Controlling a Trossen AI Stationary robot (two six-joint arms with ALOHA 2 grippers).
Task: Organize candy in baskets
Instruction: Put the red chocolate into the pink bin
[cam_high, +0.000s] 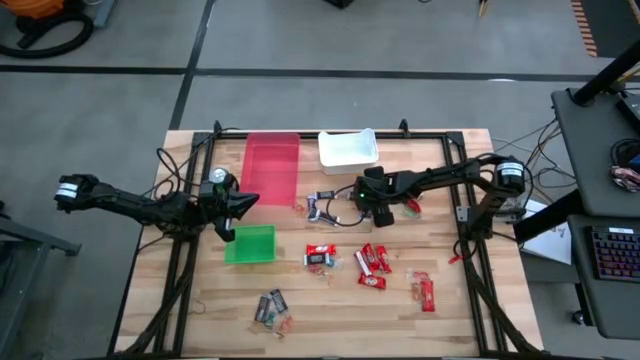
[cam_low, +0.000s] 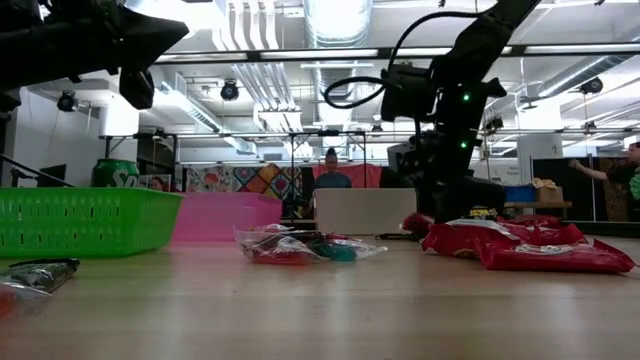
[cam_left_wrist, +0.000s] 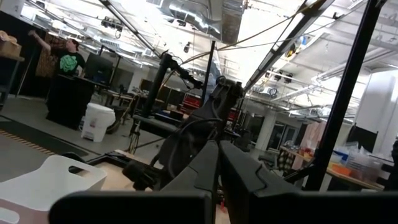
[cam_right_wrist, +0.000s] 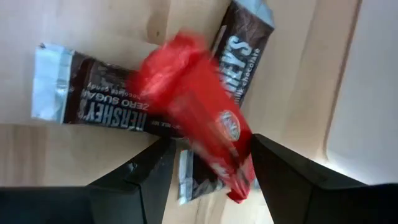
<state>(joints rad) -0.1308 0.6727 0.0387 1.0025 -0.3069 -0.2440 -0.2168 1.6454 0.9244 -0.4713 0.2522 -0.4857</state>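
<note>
My right gripper (cam_high: 362, 196) reaches in from the table's right to mid-table and is part open around a red-wrapped candy (cam_right_wrist: 199, 106). Under it, three dark and silver mini bars (cam_right_wrist: 93, 106) lie flat on the wood (cam_high: 325, 207). More red bars (cam_high: 373, 262) and dark pieces (cam_high: 270, 305) lie toward the near edge. The red basket (cam_high: 271, 168), the white basket (cam_high: 348, 150) and the green basket (cam_high: 250, 244) stand on the table. My left gripper (cam_high: 245, 203) is shut and raised between the red and green baskets, touching nothing. My right gripper has the red-wrapped candy between its two open fingers (cam_right_wrist: 149, 174), not yet gripped, near one end of the wrapper (cam_right_wrist: 233, 168). The fingers come from above, pointing down. The rest of the wrapper sticks out ahead of them over the dark bars. I cannot tell whether it touches them.
A green soda can (cam_high: 218, 177) stands beside the red basket, just behind my left gripper. Another red piece (cam_high: 410, 207) lies under the right arm. Bare wood lies between the green basket and the near candies. Cables run along both table sides.
</note>
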